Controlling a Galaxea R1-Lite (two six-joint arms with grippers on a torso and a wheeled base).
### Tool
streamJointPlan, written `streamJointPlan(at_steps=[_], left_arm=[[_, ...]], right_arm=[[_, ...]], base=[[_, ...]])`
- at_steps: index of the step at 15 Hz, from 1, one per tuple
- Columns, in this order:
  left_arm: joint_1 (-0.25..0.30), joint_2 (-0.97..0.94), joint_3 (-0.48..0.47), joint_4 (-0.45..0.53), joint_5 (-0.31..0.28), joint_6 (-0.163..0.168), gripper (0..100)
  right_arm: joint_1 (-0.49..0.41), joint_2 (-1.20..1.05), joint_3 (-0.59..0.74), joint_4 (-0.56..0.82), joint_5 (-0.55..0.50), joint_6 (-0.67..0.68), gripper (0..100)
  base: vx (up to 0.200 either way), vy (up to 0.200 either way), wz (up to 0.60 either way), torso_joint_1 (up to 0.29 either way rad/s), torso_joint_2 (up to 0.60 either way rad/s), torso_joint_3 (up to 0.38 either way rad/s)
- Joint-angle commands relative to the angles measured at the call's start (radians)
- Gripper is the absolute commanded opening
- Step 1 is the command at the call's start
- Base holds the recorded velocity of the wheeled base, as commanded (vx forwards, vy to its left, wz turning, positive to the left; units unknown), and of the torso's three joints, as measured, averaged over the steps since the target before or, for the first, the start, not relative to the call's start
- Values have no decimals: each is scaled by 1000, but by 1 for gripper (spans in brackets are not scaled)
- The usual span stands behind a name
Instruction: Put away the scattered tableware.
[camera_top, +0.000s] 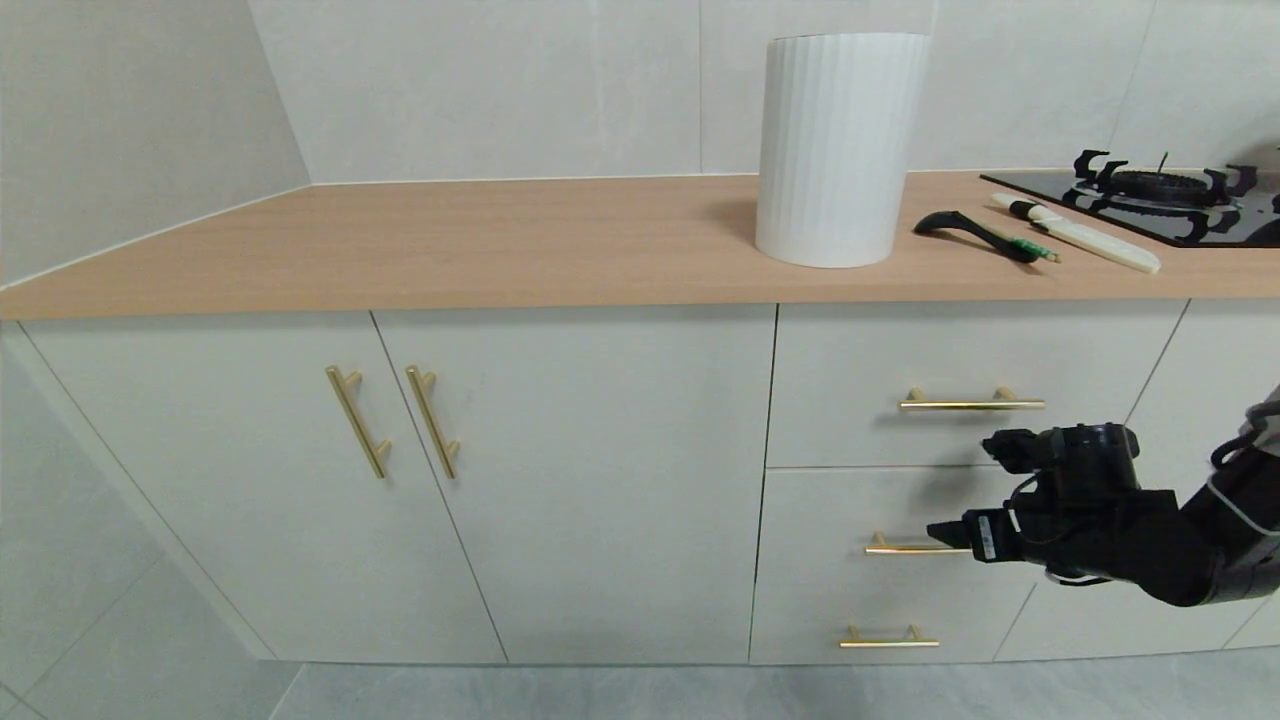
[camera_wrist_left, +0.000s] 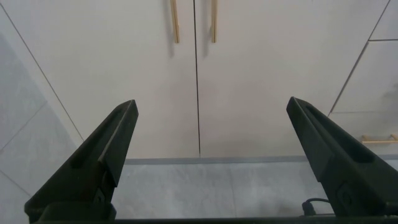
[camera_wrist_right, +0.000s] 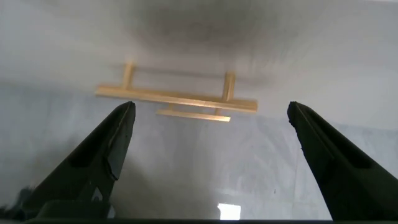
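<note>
So the right gripper (camera_top: 972, 490) sits wide open at the middle drawer handle (camera_top: 898, 548), probably to pull it for the black ladle (camera_top: 975, 232); left gripper (camera_wrist_left: 211, 102) is open too, empty.

Wooden counter (camera_top: 500, 240) running wall to wall. White ribbed canister (camera_top: 838, 150) standing upright right of middle, near front edge. Black scoop (camera_top: 975, 232) lying just right of canister. White knife (camera_top: 1080, 235) lying beside scoop. Black hob (camera_top: 1150, 205) sitting at counter's right end.
</note>
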Motion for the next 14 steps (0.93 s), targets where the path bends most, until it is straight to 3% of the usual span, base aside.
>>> streamJointPlan(at_steps=[1, 7, 14], left_arm=[[1, 1, 0, 0, 0, 0, 100], [1, 1, 0, 0, 0, 0, 100], [1, 1, 0, 0, 0, 0, 100]], right_arm=[[6, 81, 14, -28, -23, 0, 100], [40, 183, 16, -243, -116, 1, 100], [55, 243, 14, -316, -168, -2, 100]], base=[[0, 0, 0, 0, 0, 0], [0, 0, 0, 0, 0, 0], [0, 0, 0, 0, 0, 0]])
